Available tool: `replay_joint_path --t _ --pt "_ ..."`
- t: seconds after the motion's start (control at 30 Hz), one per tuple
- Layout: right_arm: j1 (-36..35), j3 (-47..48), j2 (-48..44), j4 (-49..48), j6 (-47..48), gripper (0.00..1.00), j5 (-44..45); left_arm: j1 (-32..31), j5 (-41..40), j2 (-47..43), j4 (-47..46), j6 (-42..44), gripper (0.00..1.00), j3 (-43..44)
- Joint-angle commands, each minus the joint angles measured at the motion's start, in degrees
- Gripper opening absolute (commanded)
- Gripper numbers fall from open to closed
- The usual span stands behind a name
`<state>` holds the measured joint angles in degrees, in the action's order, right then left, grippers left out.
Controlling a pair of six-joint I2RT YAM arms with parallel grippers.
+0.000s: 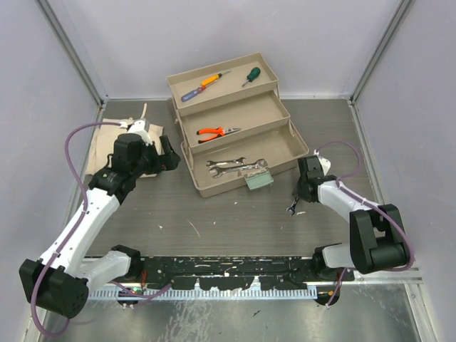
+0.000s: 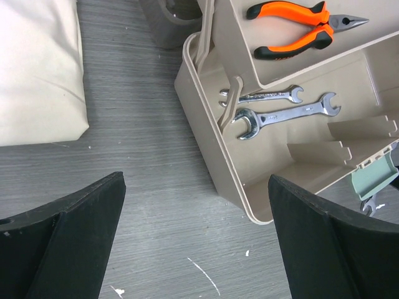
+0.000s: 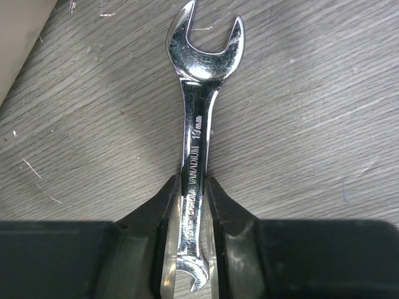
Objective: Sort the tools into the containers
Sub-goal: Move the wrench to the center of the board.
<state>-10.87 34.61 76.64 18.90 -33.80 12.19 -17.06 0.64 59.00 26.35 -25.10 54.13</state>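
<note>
A silver open-end wrench (image 3: 201, 81) lies flat on the grey table, right of the toolbox (image 1: 293, 206). My right gripper (image 3: 192, 187) is shut on its shank, both pads pressed against its sides (image 1: 303, 194). The tan toolbox stands open in three stepped trays (image 1: 281, 153). Two wrenches (image 2: 287, 115) lie in the lowest tray and orange-handled pliers (image 2: 293, 28) in the middle one. The top tray holds a green-handled screwdriver (image 1: 251, 75) and a blue-red one (image 1: 203, 87). My left gripper (image 2: 196, 187) hangs open and holds nothing, over the table at the box's left corner (image 1: 169, 155).
A folded cream cloth (image 1: 114, 142) lies left of the toolbox, under the left arm. The pale green latch (image 1: 258, 178) sticks out from the lowest tray's front rim. Grey walls enclose the table on three sides.
</note>
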Motion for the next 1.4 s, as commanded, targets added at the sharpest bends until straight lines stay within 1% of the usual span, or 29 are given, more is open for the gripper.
replay_joint_path --t 0.0,0.17,0.27,0.47,0.5,0.53,0.67,0.8,0.97,1.1,1.23,1.37 --pt "-1.5 -0.1 3.2 5.0 -0.9 0.23 -0.2 0.3 -1.0 -0.3 -3.0 0.1 0.98 -0.4" --pt "-6.1 -0.8 1.7 6.0 -3.8 0.19 -0.9 0.3 -1.3 0.0 -3.1 0.4 0.98 -0.4" --pt "-11.8 -1.7 0.8 6.9 -7.2 0.16 -1.1 0.3 -1.0 0.4 -3.2 0.6 0.98 -0.1" --pt "-25.3 -3.4 -1.3 10.7 -14.8 0.16 -0.3 0.3 -1.2 0.6 -2.8 1.1 0.98 0.5" --pt "-27.5 -3.6 -2.1 10.7 -14.6 0.14 -0.3 0.4 -1.3 0.6 -2.7 1.1 0.98 0.6" --pt "-30.1 -3.1 -2.7 12.5 -16.0 0.12 1.9 0.3 -1.3 0.6 -2.7 1.1 0.98 0.7" --pt "-35.3 -1.8 -3.1 15.8 -16.8 0.12 1.9 0.3 -1.5 0.6 -2.4 1.1 0.98 0.8" --pt "-40.1 0.4 0.0 14.8 -13.4 0.14 2.1 0.3 -2.2 0.6 -2.5 1.0 0.98 0.9" --pt "-46.2 5.4 6.1 14.1 -5.3 0.17 4.3 0.4 -4.5 0.3 -0.8 1.5 0.98 2.1" --pt "-48.0 8.6 9.7 11.9 2.1 0.17 0.9 0.4 -7.8 -0.4 1.4 2.2 0.98 3.4" --pt "-49.6 10.7 11.1 9.5 9.0 0.17 -3.5 0.8 -11.0 -1.9 2.3 2.5 0.98 3.6" --pt "-50.1 12.4 12.0 7.7 15.8 0.17 -6.6 1.9 -11.8 -2.2 3.6 2.6 0.98 4.1"
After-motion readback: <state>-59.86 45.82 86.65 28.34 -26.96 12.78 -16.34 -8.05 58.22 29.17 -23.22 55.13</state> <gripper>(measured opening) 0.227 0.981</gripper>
